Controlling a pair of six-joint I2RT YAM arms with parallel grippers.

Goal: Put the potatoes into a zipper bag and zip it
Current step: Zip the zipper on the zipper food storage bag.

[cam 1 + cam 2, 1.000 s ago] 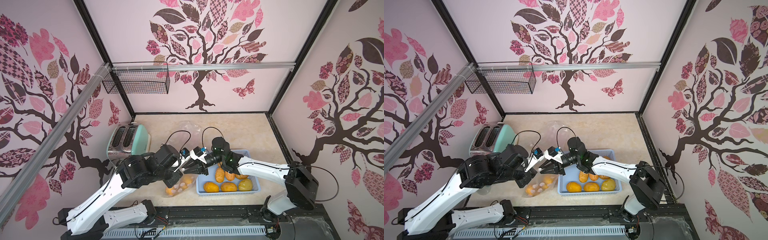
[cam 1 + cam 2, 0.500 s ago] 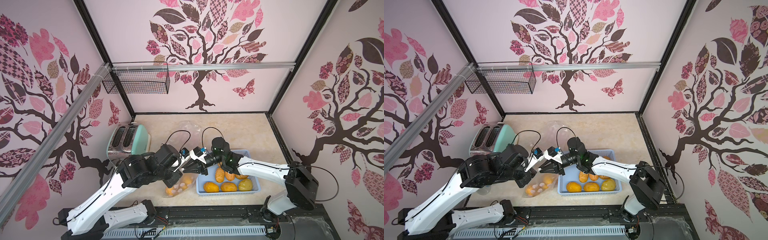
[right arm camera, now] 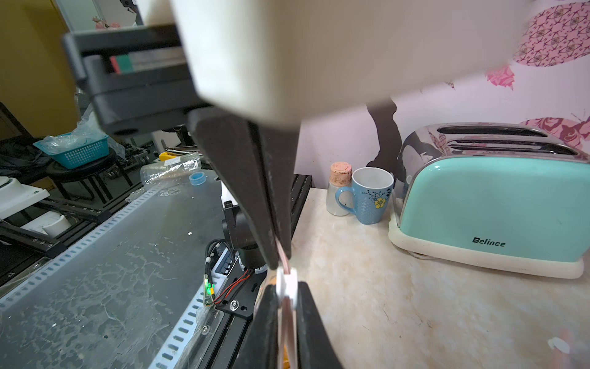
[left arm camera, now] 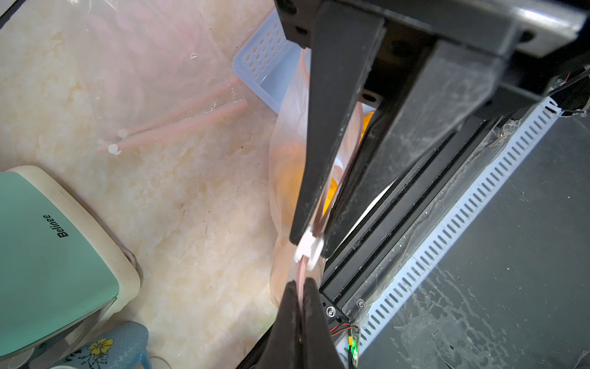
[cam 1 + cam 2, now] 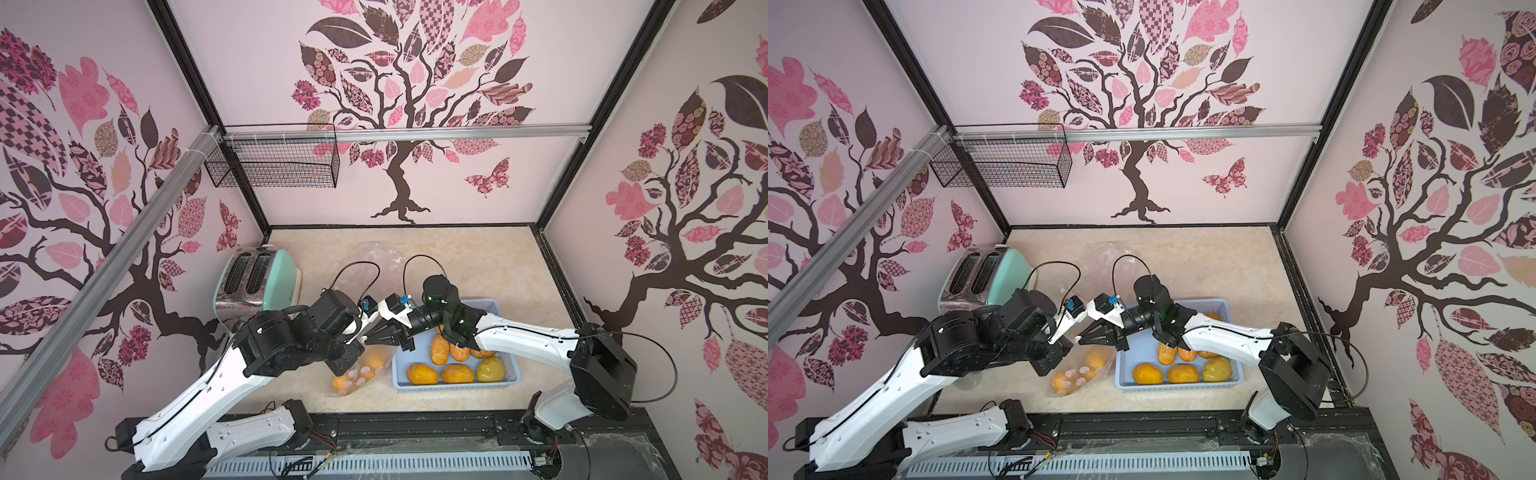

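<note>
on the marble counter (image 5: 478,257), between the toaster (image 5: 257,282) and the blue basket (image 5: 453,387), the zipper bag (image 4: 281,268) is held up by its mouth, and both arms meet above it. a second bag (image 5: 374,266), empty, lies flat farther back. several potatoes (image 5: 345,381) sit inside the held bag. about six more potatoes (image 5: 422,374), one of them yellow-green (image 5: 491,370), lie in the basket just beside it.

the step in hand looks like the zipping, though the basket is not yet empty. the left gripper (image 4: 301,287) is fully closed and pinches the pink zip strip (image 4: 301,271) at one end of the mouth. the right gripper (image 3: 287,289) has its jaws nearly together, one on each side of the small white slider (image 4: 307,247), pressing on it just beside the left tips.

as i judge it, the right should next draw the slider along the strip, away from the left, which must hold firm as the anchor. the film is thin and slack, so a crooked pull could bunch the track or slip the slider free.
</note>
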